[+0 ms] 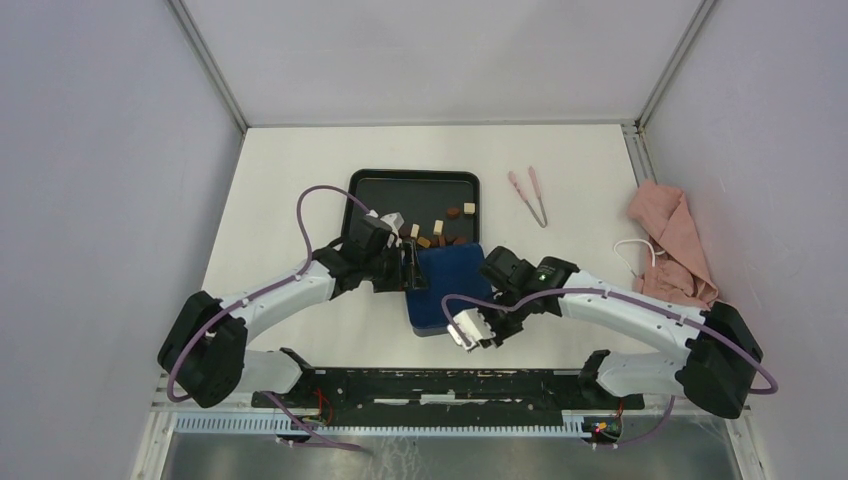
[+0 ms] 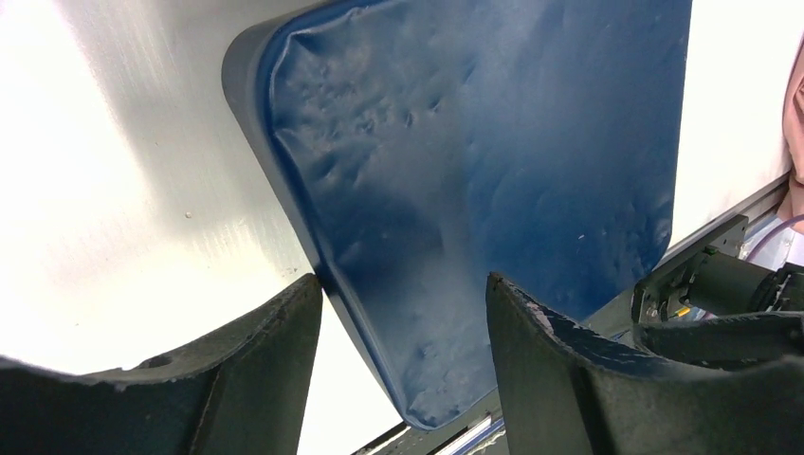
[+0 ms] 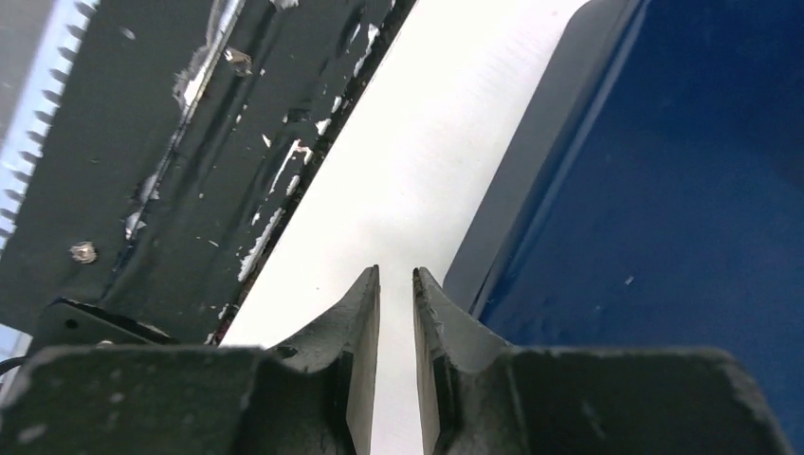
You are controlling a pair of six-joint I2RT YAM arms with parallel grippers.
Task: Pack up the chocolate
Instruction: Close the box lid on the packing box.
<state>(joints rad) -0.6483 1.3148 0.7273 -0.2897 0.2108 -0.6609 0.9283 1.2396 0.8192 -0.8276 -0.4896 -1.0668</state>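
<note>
White table (image 1: 280,200), both arms (image 1: 290,295) bent inward

Even overhead light, glare-blown table (image 2: 114,171) in wrist views, perhaps slightly soft near jaws.

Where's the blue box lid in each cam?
Top external: blue lid at centre of the table, just below the black tray, between the two grippers.
Left wrist: fills the upper middle, its near edge running down between the open jaws.
Right wrist: right side of the picture, beside the nearly closed jaws.
Shared landmark: the lid's dark rim against the white table.
</note>
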